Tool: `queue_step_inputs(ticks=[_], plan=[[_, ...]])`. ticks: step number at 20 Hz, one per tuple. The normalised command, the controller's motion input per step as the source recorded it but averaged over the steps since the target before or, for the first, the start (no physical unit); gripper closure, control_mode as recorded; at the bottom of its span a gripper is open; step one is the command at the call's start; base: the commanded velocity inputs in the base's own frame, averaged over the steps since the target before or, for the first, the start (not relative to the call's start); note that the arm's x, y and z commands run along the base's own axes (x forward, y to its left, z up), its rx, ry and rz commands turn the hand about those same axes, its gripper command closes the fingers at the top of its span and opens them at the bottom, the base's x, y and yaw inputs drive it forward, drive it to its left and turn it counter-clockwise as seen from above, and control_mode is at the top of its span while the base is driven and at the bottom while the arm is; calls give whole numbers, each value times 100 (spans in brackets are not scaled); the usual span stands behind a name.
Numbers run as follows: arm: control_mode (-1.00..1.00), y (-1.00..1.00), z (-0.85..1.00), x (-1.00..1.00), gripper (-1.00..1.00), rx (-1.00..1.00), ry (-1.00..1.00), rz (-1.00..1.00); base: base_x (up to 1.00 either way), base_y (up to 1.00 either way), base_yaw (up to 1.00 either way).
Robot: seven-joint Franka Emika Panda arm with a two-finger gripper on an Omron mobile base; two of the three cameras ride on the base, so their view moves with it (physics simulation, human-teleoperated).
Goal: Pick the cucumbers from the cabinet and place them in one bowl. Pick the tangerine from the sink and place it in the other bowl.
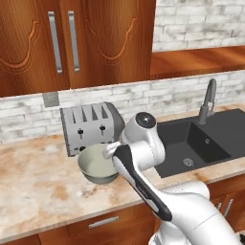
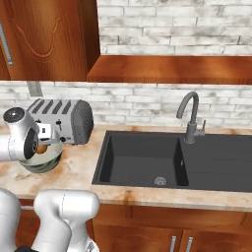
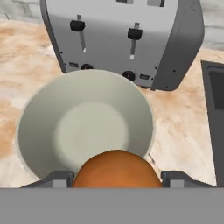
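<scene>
Tangerine (image 3: 116, 169) gripped above grey-green bowl (image 3: 43, 118); left base view hides it.

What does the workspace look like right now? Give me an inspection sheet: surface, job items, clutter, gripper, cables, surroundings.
Surface: mottled beige stone counter over wooden drawers.
Job's things: round orange tangerine sits between the gripper's fingers, above the round grey-green bowl, which stands on the counter in front of the toaster. The bowl holds nothing. The dark charcoal sink basin holds nothing.
Clutter: silver four-slot toaster behind the bowl.
Gripper: two-finger gripper shut on the tangerine, over the bowl's near rim.
Cables: nothing seen.
Surroundings: whitish brick wall, reddish-brown wooden wall cabinet, curved grey tap.
</scene>
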Motion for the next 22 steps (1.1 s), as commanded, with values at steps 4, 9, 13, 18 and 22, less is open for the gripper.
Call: queue_step_inputs(ticks=[4, 9, 13, 18, 22], plan=[[-100, 58, -2, 68, 100, -5, -4, 0, 0, 0, 0], [-100, 42, -14, 29, 100, -1, 4, -2, 0, 0, 0], [-100, 9, -18, 0, 100, 5, 29, 0, 0, 0, 0], [-100, 5, -20, 0, 100, 3, 19, 0, 0, 0, 0], [-100, 20, -45, 0, 100, 0, 0, 0, 0, 0, 0]])
